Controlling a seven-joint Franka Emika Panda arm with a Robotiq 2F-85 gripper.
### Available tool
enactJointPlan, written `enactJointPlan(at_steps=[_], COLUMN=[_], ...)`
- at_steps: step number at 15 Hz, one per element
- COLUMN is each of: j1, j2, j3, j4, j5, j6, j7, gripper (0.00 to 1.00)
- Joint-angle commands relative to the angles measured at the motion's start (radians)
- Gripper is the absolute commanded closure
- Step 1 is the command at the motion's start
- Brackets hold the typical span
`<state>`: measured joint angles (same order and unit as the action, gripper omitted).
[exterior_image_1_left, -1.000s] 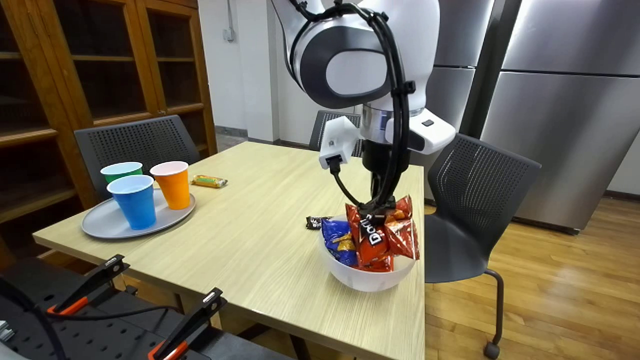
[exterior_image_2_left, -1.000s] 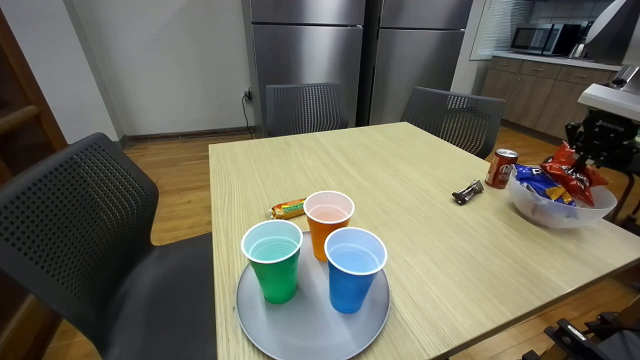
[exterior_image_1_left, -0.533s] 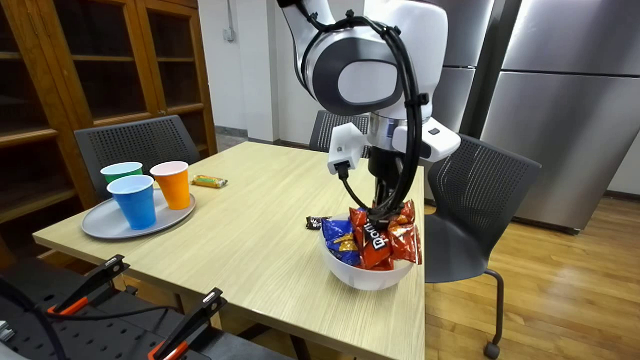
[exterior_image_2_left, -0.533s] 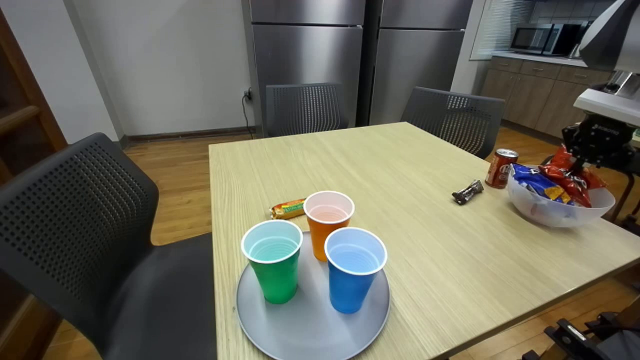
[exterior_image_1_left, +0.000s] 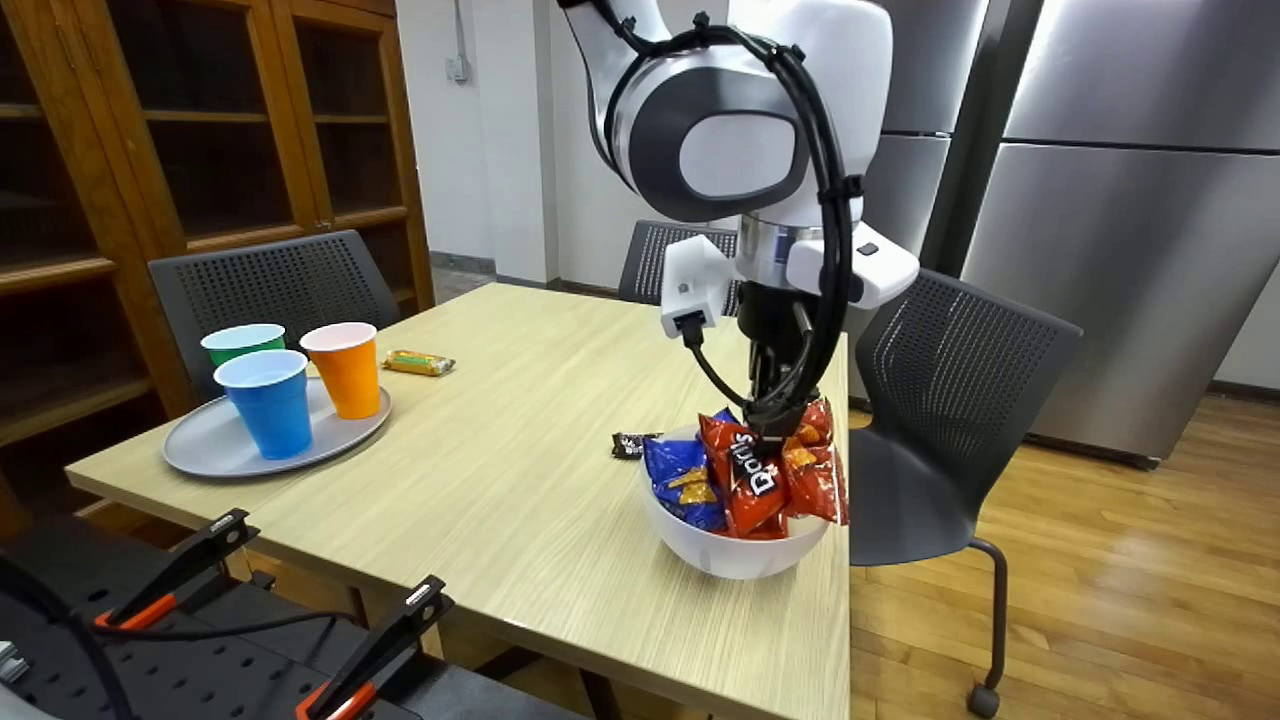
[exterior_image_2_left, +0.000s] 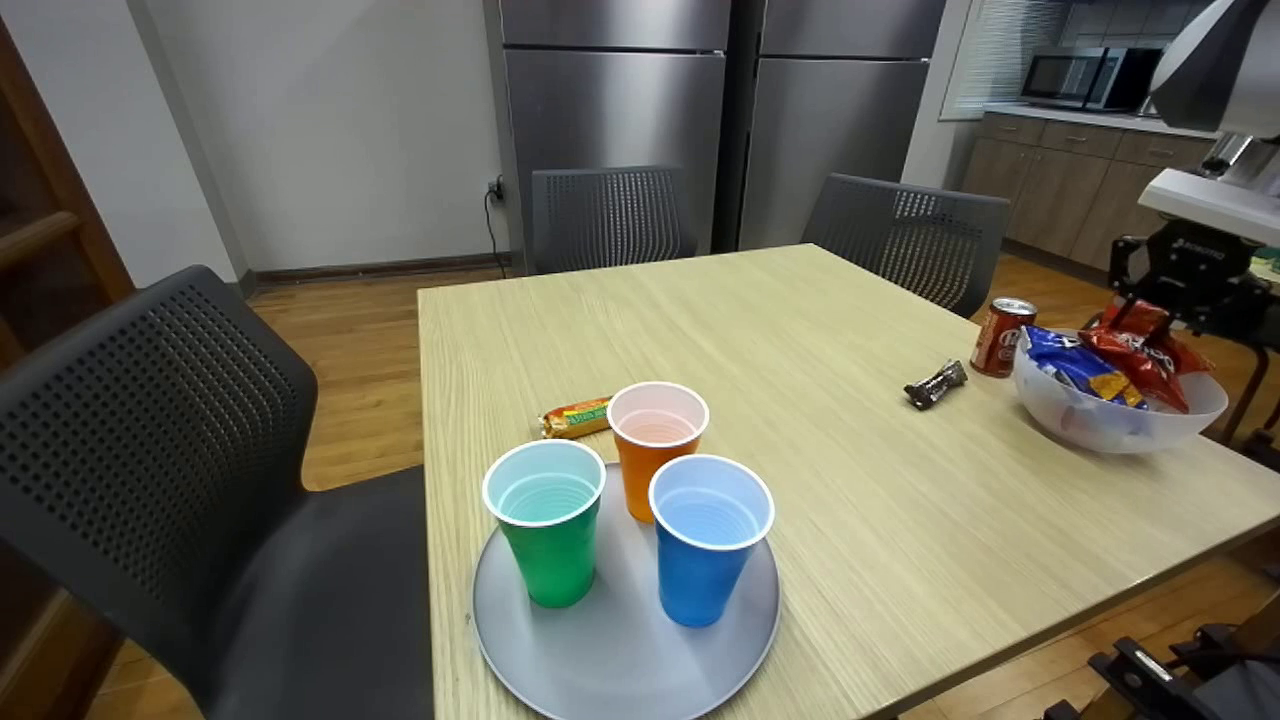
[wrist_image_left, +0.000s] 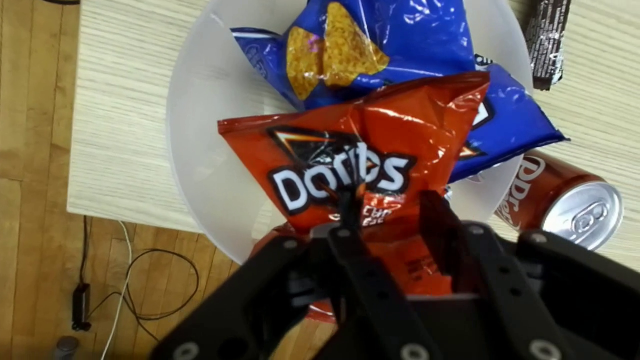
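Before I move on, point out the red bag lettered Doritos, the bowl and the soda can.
Red bag (wrist_image_left: 392, 131): wrist view, on its front above the lettering.
Bowl (exterior_image_1_left: 737, 559): in an exterior view, on the outer wall.
Soda can (exterior_image_2_left: 999, 342): in an exterior view, on its side.

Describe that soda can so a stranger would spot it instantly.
On the pale table, find the whitish bowl of chip bags. The soda can stands upright beside it: reddish-brown with a silver top, unlike the small dark candy lying nearby.
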<state>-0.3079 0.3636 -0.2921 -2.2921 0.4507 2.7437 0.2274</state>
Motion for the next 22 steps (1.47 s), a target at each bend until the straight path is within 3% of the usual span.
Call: enactJointPlan(at_steps=[1,5,13,22], j1=[-0.042,-0.050,-0.016,0.098], j2=[-0.052,-0.097,-0.203,-0.296], j3=[0.043,0.059,0.049,0.056], j4=[-0.011,-0.027,-0.061,-0.092], j5=[0.013,0.022,-0.021,-0.277], j6=[-0.005,0.006,0.011,-0.009], j7=[-0.060,-0.102,-0.132,-0.087], gripper=[0.30,0.01,0.00,0.00])
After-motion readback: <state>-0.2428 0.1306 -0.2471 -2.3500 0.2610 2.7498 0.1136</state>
